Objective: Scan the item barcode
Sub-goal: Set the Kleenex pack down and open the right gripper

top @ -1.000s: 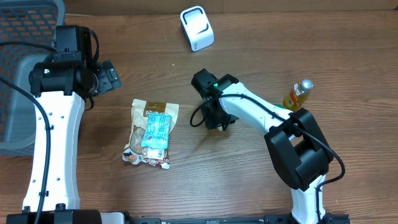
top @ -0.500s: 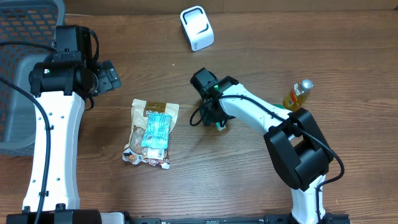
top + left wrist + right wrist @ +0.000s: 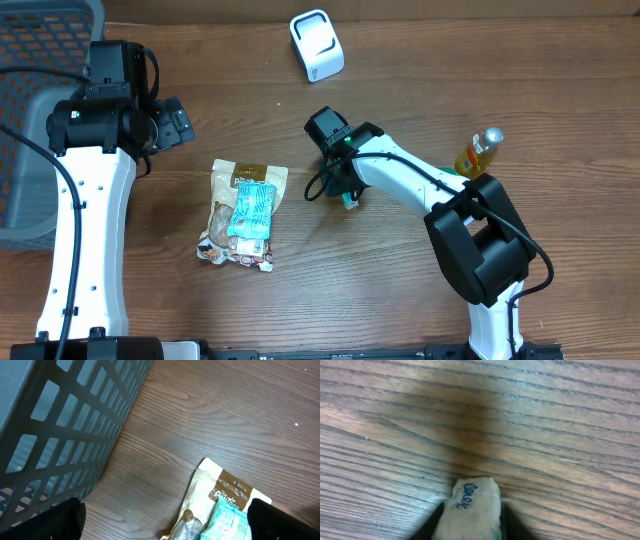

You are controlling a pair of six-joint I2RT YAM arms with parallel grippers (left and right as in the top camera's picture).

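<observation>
Right claw (image 3: 346, 194): we judged it clenched on the small pack (image 3: 472, 507), for carrying to the scanner (image 3: 317, 45).
Left claw (image 3: 178, 124): we saw it released, idle near the basket (image 3: 65, 420).

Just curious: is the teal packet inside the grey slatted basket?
No, the teal packet lies on a beige snack bag on the table.

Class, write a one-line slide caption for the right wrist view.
Right pincer clamps a small pale packet bearing blue script, over the wood-grain table.
</observation>
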